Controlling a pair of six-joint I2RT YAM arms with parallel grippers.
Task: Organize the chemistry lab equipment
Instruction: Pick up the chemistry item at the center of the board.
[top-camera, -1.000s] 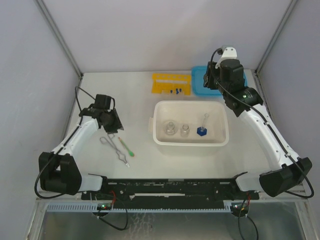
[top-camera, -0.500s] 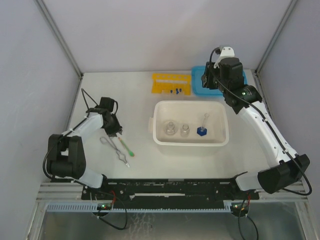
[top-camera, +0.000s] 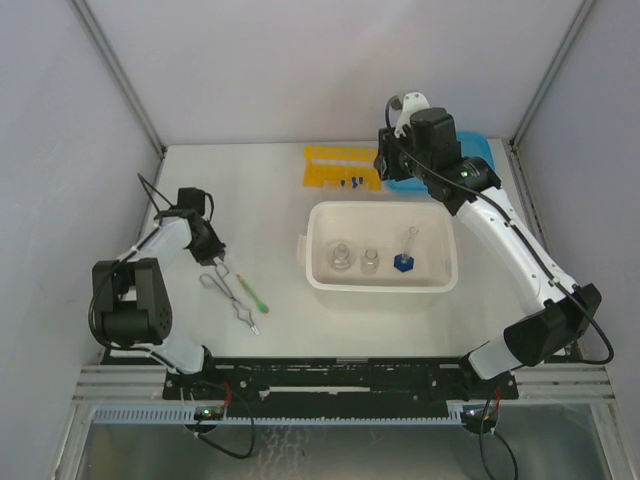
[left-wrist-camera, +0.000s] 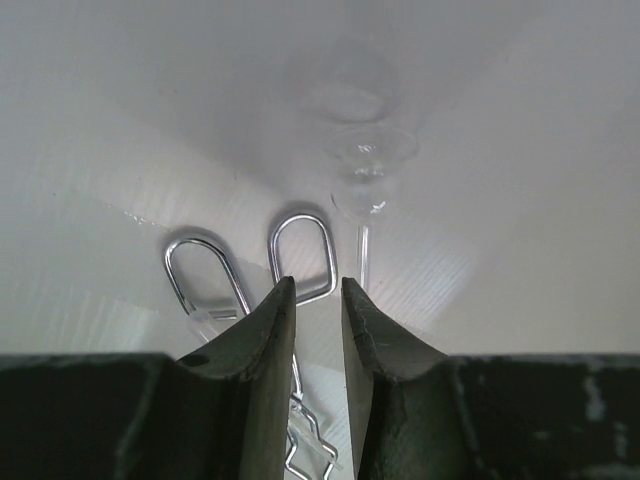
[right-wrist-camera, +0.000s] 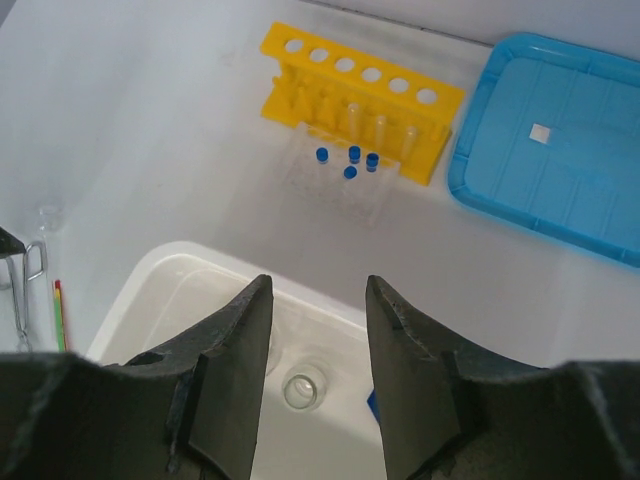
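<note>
The left tool (left-wrist-camera: 313, 330) is held low over the tongs (left-wrist-camera: 290, 290) on the counter (top-camera: 250, 200), its jaws nearly shut with only a narrow gap and nothing gripped. The right tool (right-wrist-camera: 315, 340) is held open and empty above the tub (right-wrist-camera: 200, 270), the yellow rack (right-wrist-camera: 360, 100) and blue-capped tubes (right-wrist-camera: 350, 160) being seen beyond it beside the blue lid (right-wrist-camera: 560, 170).

The left arm is folded back on itself, its left claw (top-camera: 216, 256) held low at the left side with jaws only a narrow slit apart. The right arm stretches far forward, raised, its right claw (right-wrist-camera: 318, 330) slanting forward with jaws parted.
</note>
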